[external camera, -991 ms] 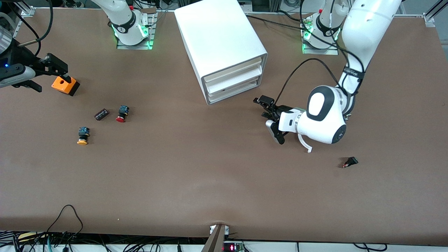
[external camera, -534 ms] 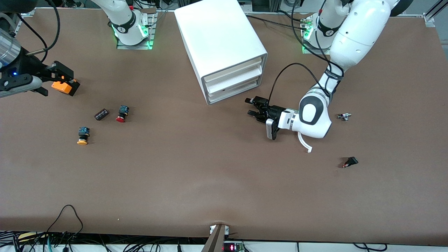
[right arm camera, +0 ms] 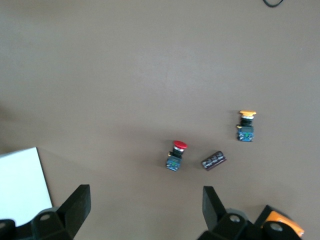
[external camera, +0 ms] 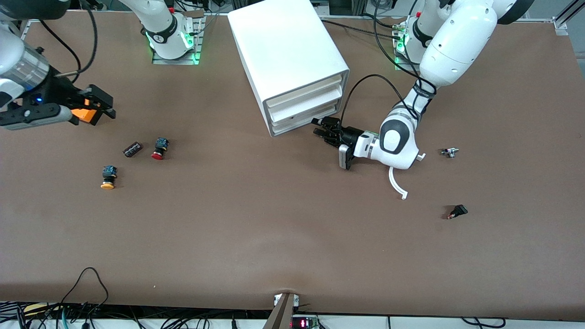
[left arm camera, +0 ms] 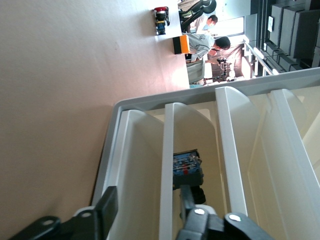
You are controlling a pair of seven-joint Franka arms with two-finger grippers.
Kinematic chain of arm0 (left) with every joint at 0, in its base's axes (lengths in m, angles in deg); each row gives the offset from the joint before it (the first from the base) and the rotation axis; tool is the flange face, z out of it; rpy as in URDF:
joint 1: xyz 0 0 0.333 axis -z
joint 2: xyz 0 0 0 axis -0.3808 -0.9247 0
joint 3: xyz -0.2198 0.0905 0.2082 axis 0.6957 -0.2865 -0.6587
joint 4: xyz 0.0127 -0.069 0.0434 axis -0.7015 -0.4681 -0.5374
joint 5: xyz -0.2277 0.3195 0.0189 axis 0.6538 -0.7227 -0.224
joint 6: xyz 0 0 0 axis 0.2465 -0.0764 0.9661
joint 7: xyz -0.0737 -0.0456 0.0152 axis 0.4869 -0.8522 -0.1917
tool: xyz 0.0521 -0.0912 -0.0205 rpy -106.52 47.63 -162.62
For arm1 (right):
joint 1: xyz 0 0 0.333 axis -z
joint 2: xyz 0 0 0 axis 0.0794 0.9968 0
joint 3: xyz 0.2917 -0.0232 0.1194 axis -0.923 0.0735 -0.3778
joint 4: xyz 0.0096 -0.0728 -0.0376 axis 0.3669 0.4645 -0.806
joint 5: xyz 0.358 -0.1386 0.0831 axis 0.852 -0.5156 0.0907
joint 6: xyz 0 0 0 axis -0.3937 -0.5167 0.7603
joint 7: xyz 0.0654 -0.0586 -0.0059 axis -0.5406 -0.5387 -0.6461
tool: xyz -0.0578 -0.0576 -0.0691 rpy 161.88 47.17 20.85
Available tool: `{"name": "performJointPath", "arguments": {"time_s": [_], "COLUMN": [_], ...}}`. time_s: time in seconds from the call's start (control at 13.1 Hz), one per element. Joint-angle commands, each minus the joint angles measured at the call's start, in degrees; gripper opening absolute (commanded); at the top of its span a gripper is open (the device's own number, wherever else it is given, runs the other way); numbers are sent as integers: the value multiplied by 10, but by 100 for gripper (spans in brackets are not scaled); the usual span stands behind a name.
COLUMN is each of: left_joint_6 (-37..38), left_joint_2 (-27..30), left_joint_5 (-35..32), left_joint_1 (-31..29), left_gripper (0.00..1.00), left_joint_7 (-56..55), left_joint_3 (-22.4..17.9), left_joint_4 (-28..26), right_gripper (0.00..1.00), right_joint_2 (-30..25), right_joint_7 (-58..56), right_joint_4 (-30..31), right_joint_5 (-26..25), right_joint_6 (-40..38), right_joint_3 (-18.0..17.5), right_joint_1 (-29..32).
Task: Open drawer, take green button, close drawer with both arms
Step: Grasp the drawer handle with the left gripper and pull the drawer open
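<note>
While the left tool (external camera: 322, 129) sits low in front of the white cabinet (external camera: 288, 55) with its fingers (left arm camera: 102, 210) spread apart and nothing held, the lower part of the drawer (external camera: 305, 119) stack lies just ahead of its tips, seemingly shut. A blue-black part (left arm camera: 187, 169), perhaps the button, shows between the drawer fronts close to 1 finger. Toward the right arm's end of the table (external camera: 292, 237), the right tool (external camera: 98, 101) hangs open over an orange block (external camera: 82, 114), gripping nothing.

bright even overhead light, soft shadows, sharp focus.
</note>
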State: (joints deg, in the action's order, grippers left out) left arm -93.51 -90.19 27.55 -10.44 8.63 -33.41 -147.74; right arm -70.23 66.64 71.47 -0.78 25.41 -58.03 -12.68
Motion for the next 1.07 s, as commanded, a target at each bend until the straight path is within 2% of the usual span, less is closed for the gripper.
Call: {"name": "performJointPath", "arguments": {"time_s": [0.0, 0.08, 0.3, 0.46, 0.61, 0.84, 0.99], "left_joint_6": [1, 0, 0, 0, 0, 0, 0], "left_joint_2": [13, 12, 6, -4, -8, -7, -9], "left_joint_5": [30, 30, 30, 30, 30, 28, 20], "left_joint_1": [2, 2, 11, 14, 10, 5, -19], "left_gripper": [54, 50, 27, 18, 0, 0, 0], "left_joint_7": [30, 34, 57, 68, 78, 80, 77], "left_joint_3": [7, 14, 18, 18, 18, 14, 11], "left_joint_4": [-26, -26, -31, -30, -29, -19, 6], "right_gripper": [99, 99, 99, 99, 99, 99, 99], "right_joint_2": [12, 14, 14, 14, 9, 2, 1], "right_joint_7": [52, 68, 86, 86, 66, 13, 4], "right_joint_4": [-4, -4, -4, -4, -5, -4, -5], "right_joint_5": [5, 5, 5, 4, 4, 4, 3], "right_joint_6": [10, 11, 15, 14, 14, 12, 11], "right_joint_3": [-24, -28, -37, -38, -35, -21, -20], "right_joint_1": [6, 6, 6, 6, 6, 6, 7]}}
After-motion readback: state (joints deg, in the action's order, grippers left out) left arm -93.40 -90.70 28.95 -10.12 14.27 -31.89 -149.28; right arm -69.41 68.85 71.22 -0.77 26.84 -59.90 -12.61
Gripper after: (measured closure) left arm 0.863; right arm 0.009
